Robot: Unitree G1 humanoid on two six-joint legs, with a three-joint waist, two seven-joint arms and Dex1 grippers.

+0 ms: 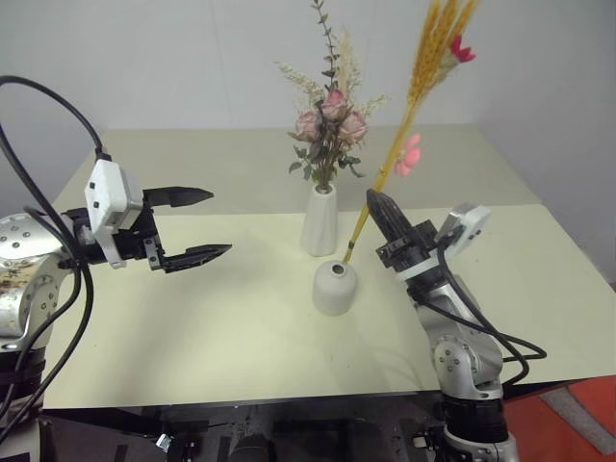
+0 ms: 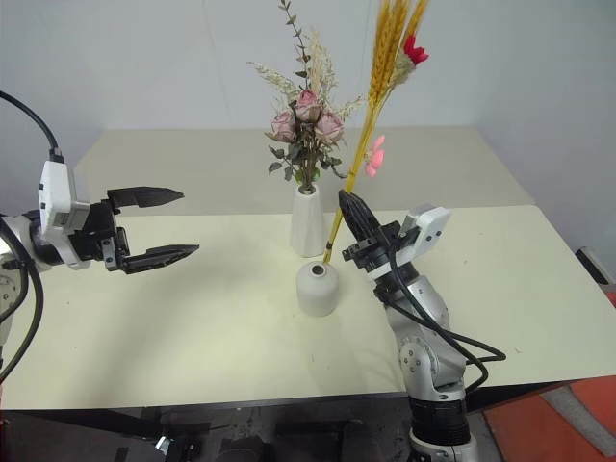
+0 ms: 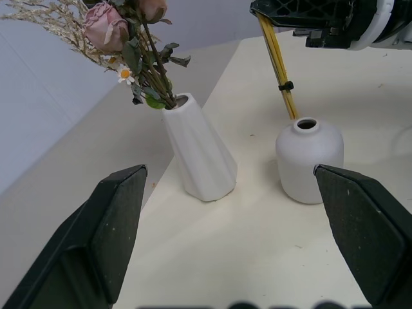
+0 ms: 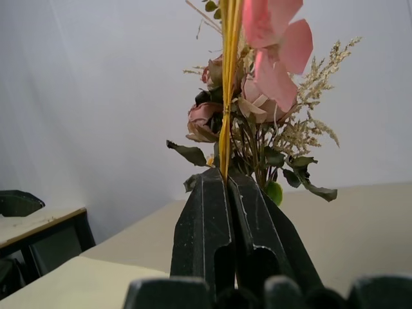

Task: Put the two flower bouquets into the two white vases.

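The pink rose bouquet (image 1: pixel 329 125) already stands in the tall white vase (image 1: pixel 320 221) — one placement complete. The golden grass bunch (image 1: pixel 416 96) is clamped in the right gripper (image 1: pixel 377 204), stem tips just above the squat vase (image 1: pixel 335 287) mouth — insertion remains. The left gripper (image 1: pixel 197 226) hangs wide and empty, well apart.

A pale cream table (image 1: pixel 192 337) fills the foreground, its surface matte and bare apart from what stands near its middle. Just behind it, edge to edge, sits a second table (image 1: pixel 221 164) of a slightly greyer beige, reaching back to a plain white wall (image 1: pixel 173 58). At the lower right corner a patch of red-orange floor (image 1: pixel 568 423) shows, crossed by a grey stripe. In the right wrist view, a dark-framed desk (image 4: pixel 38 225) with a light top stands off to the side, with a dark finger of the left gripper beside it.
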